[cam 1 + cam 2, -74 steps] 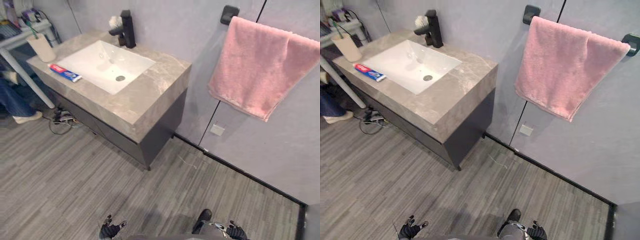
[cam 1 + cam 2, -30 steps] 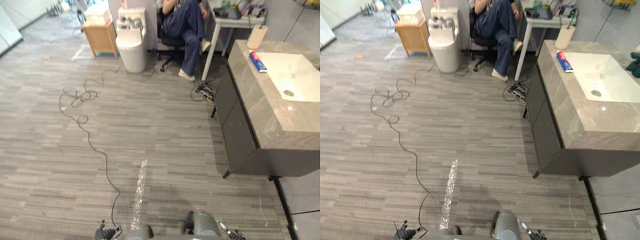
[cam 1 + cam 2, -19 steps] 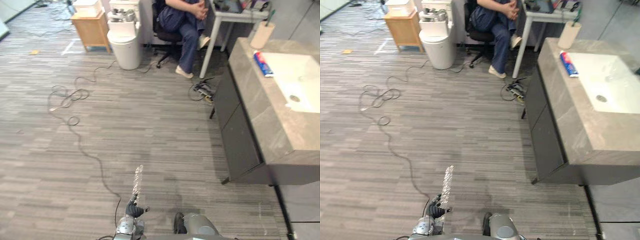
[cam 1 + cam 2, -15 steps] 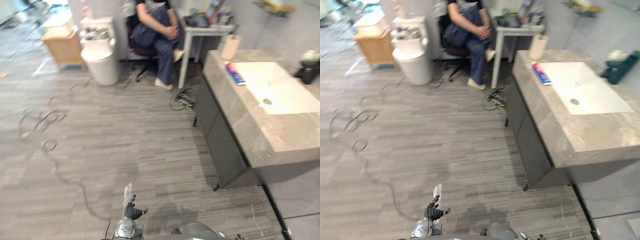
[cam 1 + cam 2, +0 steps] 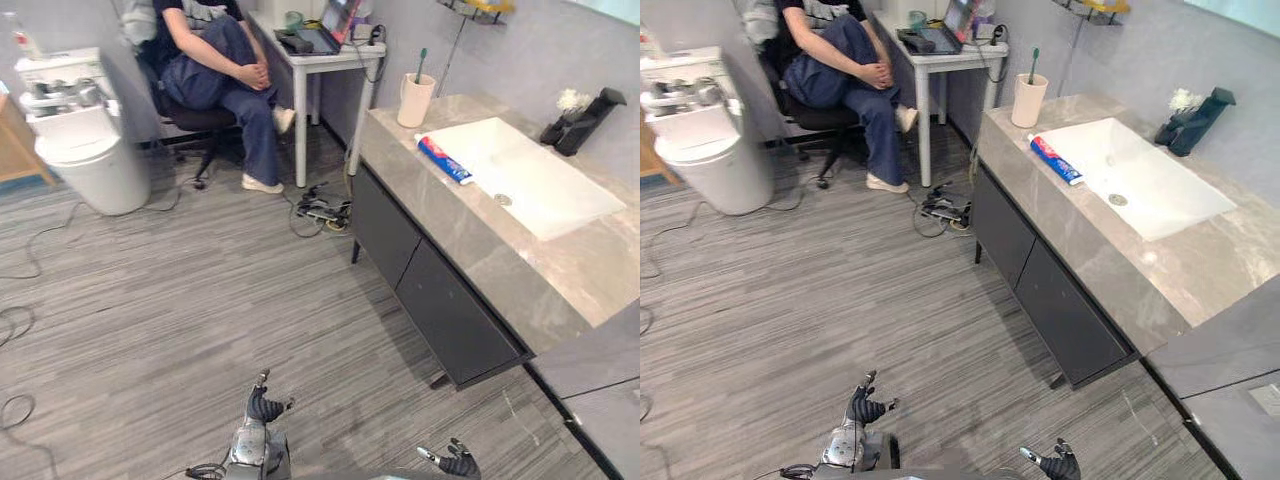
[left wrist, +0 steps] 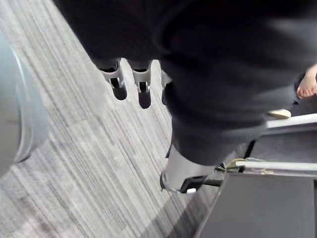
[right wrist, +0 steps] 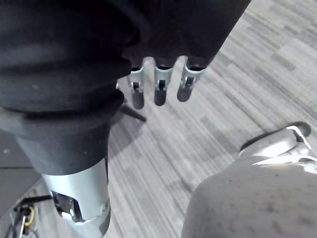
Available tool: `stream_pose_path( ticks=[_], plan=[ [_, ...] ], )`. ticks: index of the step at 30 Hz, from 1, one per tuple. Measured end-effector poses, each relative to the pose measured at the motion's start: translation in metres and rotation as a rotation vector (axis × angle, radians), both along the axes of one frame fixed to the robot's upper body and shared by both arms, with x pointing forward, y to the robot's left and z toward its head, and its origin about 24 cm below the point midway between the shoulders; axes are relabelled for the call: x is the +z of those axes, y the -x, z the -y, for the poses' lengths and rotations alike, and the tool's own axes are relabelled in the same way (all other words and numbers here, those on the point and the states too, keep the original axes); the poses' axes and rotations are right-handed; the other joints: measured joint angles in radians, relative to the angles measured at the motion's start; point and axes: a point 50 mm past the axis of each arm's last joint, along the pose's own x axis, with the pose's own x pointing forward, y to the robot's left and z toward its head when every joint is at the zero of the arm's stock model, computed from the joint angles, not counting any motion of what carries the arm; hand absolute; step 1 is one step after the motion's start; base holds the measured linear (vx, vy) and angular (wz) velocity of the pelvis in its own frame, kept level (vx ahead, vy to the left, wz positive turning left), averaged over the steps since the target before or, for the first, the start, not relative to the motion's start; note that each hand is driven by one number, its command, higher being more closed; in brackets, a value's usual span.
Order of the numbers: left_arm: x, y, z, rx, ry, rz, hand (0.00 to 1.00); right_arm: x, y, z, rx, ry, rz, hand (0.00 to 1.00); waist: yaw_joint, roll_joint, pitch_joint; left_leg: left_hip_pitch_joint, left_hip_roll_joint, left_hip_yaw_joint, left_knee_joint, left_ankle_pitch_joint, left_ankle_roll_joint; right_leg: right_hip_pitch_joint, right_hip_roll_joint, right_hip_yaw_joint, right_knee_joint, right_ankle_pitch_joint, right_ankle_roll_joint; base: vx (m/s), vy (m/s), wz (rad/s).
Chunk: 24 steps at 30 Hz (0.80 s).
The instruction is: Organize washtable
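Note:
The washtable has a grey stone top, a white sink and dark drawers, and stands at the right. A red, white and blue toothpaste tube lies beside the sink. At the table's far end stands a beige cup with a green toothbrush in it. A black tap rises behind the sink. My left hand and right hand hang low over the floor, far from the table. Both are open, with straight fingers that hold nothing.
A person sits on a chair beside a white desk past the washtable's far end. A white toilet stands at the left. A power strip and cables lie on the grey plank floor by the desk leg.
The camera has swung, so the washtable now shows larger and nearer at the right. My left hand stays low, and my right hand has come into view at the bottom edge.

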Motion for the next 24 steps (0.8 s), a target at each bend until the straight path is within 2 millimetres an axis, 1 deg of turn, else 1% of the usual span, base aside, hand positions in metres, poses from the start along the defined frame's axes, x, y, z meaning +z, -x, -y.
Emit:
stream_pose_path(
  ticks=[1, 2, 3, 4, 5, 6, 7, 8, 9, 10, 11, 12, 13, 14, 15, 16, 17, 18, 19, 20, 21, 22, 23, 24],
  plan=[
    [0.001, -0.002, 0.0, 0.001, 0.0, 0.005, 0.0, 0.0, 0.0, 0.001, -0.009, 0.001, 0.005, 0.0, -0.01, 0.011, 0.0, 0.071, 0.005, 0.041, -0.05, -0.008, -0.004, -0.055, -0.005, -0.096, 0.034, -0.058, -0.042, 0.45, 0.139, -1.07],
    [0.001, -0.004, 0.0, -0.002, 0.0, 0.009, 0.0, 0.002, -0.003, 0.002, -0.007, 0.005, 0.02, 0.0, -0.029, 0.021, 0.0, 0.125, 0.013, 0.075, -0.097, -0.014, -0.014, -0.112, -0.006, -0.217, 0.014, -0.108, -0.081, 0.4, 0.094, -0.85],
    [0.001, -0.005, 0.001, -0.006, 0.001, 0.009, 0.0, 0.003, -0.005, 0.003, -0.011, 0.008, 0.028, 0.0, -0.037, 0.025, 0.0, 0.147, 0.018, 0.095, -0.118, -0.014, -0.024, -0.144, -0.006, -0.277, -0.017, -0.123, -0.1, 0.44, 0.074, -0.71],
    [0.0, -0.008, 0.002, -0.011, 0.002, 0.005, 0.0, 0.004, -0.008, 0.006, -0.022, 0.015, 0.036, 0.0, -0.053, 0.035, 0.006, 0.185, 0.033, 0.133, -0.146, -0.012, -0.044, -0.187, -0.005, -0.392, -0.121, -0.135, -0.107, 0.47, 0.052, -0.65],
    [-0.002, -0.009, 0.002, -0.017, 0.003, -0.009, 0.0, 0.004, -0.009, 0.009, -0.022, 0.021, 0.035, 0.0, -0.054, 0.044, 0.013, 0.223, 0.039, 0.164, -0.174, -0.01, -0.051, -0.202, -0.004, -0.487, -0.227, -0.129, -0.117, 0.48, 0.042, -0.76],
    [-0.005, -0.009, 0.003, -0.024, 0.003, -0.026, 0.0, 0.004, -0.008, 0.01, -0.023, 0.025, 0.031, 0.0, -0.054, 0.051, 0.017, 0.259, 0.037, 0.189, -0.203, -0.004, -0.06, -0.198, 0.011, -0.574, -0.349, -0.106, -0.147, 0.52, 0.046, -0.87],
    [-0.007, -0.006, 0.001, -0.024, 0.0, -0.043, 0.0, 0.002, -0.002, 0.009, -0.021, 0.021, 0.005, 0.0, -0.052, 0.044, 0.015, 0.315, 0.008, 0.208, -0.234, 0.008, -0.081, -0.178, 0.037, -0.665, -0.525, -0.024, -0.206, 0.57, 0.038, -0.93],
    [-0.011, -0.004, -0.002, -0.002, 0.003, -0.069, 0.0, 0.001, 0.003, 0.01, -0.036, 0.017, -0.008, 0.0, -0.053, 0.047, 0.013, 0.362, -0.001, 0.207, -0.226, 0.007, -0.085, -0.158, 0.057, -0.683, -0.567, 0.044, -0.359, 0.59, 0.033, -0.91],
    [-0.013, -0.003, 0.0, 0.01, 0.013, -0.084, 0.0, 0.002, 0.001, 0.015, -0.043, 0.029, -0.009, 0.0, -0.052, 0.075, 0.013, 0.378, 0.015, 0.207, -0.215, 0.017, -0.1, -0.149, 0.077, -0.683, -0.556, 0.033, -0.356, 0.71, -0.016, -0.83],
    [-0.012, -0.007, 0.002, 0.026, 0.023, -0.081, 0.0, 0.003, 0.0, 0.02, -0.057, 0.04, -0.004, 0.0, -0.062, 0.101, 0.018, 0.354, 0.04, 0.198, -0.127, 0.076, -0.126, -0.141, 0.108, -0.657, -0.549, -0.002, -0.346, 0.57, -0.05, -0.76],
    [-0.01, -0.012, 0.001, 0.039, 0.025, -0.068, 0.0, 0.003, -0.001, 0.022, -0.07, 0.041, 0.0, 0.0, -0.064, 0.107, 0.023, 0.312, 0.06, 0.167, -0.008, 0.138, -0.129, -0.129, 0.124, -0.637, -0.551, -0.024, -0.342, 0.65, -0.119, -0.91],
    [-0.01, -0.012, -0.005, 0.078, 0.027, -0.071, 0.0, 0.004, -0.001, 0.025, -0.092, 0.041, 0.0, 0.0, -0.063, 0.122, 0.034, 0.22, 0.121, 0.1, 0.243, 0.286, -0.139, -0.078, 0.167, -0.595, -0.589, -0.038, -0.331, 0.4, -0.099, -0.88],
    [-0.01, -0.012, -0.007, 0.096, 0.027, -0.072, 0.0, 0.004, 0.0, 0.026, -0.099, 0.044, -0.002, 0.0, -0.054, 0.132, 0.038, 0.172, 0.152, 0.068, 0.377, 0.298, -0.138, -0.04, 0.201, -0.577, -0.621, -0.038, -0.329, 0.53, -0.062, -1.2],
    [-0.011, -0.01, -0.013, 0.129, 0.026, -0.078, 0.0, 0.003, 0.002, 0.026, -0.107, 0.046, -0.015, 0.0, -0.052, 0.133, 0.044, 0.091, 0.203, 0.02, 0.599, 0.288, -0.132, 0.04, 0.245, -0.536, -0.662, -0.045, -0.316, 0.49, 0.008, -1.19],
    [-0.012, -0.008, -0.016, 0.156, 0.031, -0.082, 0.0, 0.002, 0.003, 0.023, -0.11, 0.045, -0.026, 0.0, -0.053, 0.121, 0.046, 0.023, 0.222, -0.011, 0.704, 0.266, -0.099, 0.114, 0.267, -0.498, -0.703, -0.05, -0.316, 0.45, 0.018, -1.12],
    [-0.012, -0.007, -0.016, 0.156, 0.032, -0.082, 0.0, 0.002, 0.003, 0.022, -0.112, 0.042, -0.028, 0.0, -0.052, 0.114, 0.044, -0.011, 0.223, -0.014, 0.709, 0.252, -0.078, 0.14, 0.272, -0.475, -0.728, -0.05, -0.315, 0.34, 0.03, -0.94],
    [-0.012, -0.007, -0.015, 0.15, 0.032, -0.082, 0.0, 0.001, 0.002, 0.02, -0.11, 0.038, -0.028, 0.0, -0.05, 0.098, 0.041, -0.083, 0.224, -0.016, 0.667, 0.226, -0.044, 0.177, 0.278, -0.424, -0.766, -0.055, -0.291, 0.29, 0.057, -1.03],
    [-0.012, -0.006, -0.016, 0.151, 0.03, -0.082, 0.0, 0.002, 0.0, 0.02, -0.101, 0.04, -0.026, 0.0, -0.049, 0.093, 0.037, -0.141, 0.22, -0.035, 0.575, 0.184, -0.038, 0.204, 0.287, -0.364, -0.795, -0.054, -0.272, 0.31, 0.078, -1.16],
    [-0.013, -0.004, -0.016, 0.156, 0.03, -0.088, 0.0, 0.002, -0.001, 0.021, -0.095, 0.043, -0.025, 0.0, -0.046, 0.096, 0.034, -0.158, 0.214, -0.057, 0.512, 0.167, -0.033, 0.211, 0.291, -0.337, -0.803, -0.049, -0.267, 0.32, 0.122, -1.54],
    [-0.015, 0.0, -0.015, 0.17, 0.033, -0.104, 0.0, 0.003, -0.008, 0.021, -0.073, 0.049, -0.016, 0.0, -0.03, 0.099, 0.032, -0.165, 0.194, -0.116, 0.342, 0.141, -0.034, 0.233, 0.304, -0.262, -0.812, -0.041, -0.258, 0.35, 0.177, -2.11],
    [-0.016, 0.003, -0.016, 0.19, 0.028, -0.109, 0.0, 0.003, -0.012, 0.021, -0.062, 0.05, -0.009, 0.0, -0.004, 0.105, 0.024, -0.139, 0.153, -0.236, 0.091, 0.131, -0.06, 0.24, 0.322, -0.162, -0.807, -0.044, -0.243, 0.35, 0.199, -2.0],
    [-0.015, 0.002, -0.016, 0.191, 0.028, -0.108, 0.0, 0.003, -0.013, 0.021, -0.061, 0.051, -0.007, 0.0, -0.002, 0.107, 0.021, -0.137, 0.146, -0.268, 0.052, 0.131, -0.06, 0.24, 0.324, -0.144, -0.806, -0.046, -0.24, 0.31, 0.25, -1.87],
    [-0.022, 0.013, -0.019, 0.239, 0.029, -0.171, 0.0, 0.004, -0.019, 0.021, -0.056, 0.052, 0.007, 0.0, -0.004, 0.119, 0.014, -0.133, 0.122, -0.347, -0.049, 0.134, -0.063, 0.236, 0.328, -0.086, -0.793, -0.057, -0.219, 0.2, 0.231, -1.05],
    [-0.023, 0.016, -0.021, 0.269, 0.031, -0.186, 0.0, 0.004, -0.019, 0.021, -0.053, 0.053, 0.009, 0.0, -0.007, 0.121, 0.013, -0.135, 0.115, -0.362, -0.075, 0.145, -0.072, 0.235, 0.328, -0.063, -0.786, -0.064, -0.202, 0.23, 0.323, -1.36]
  ],
)
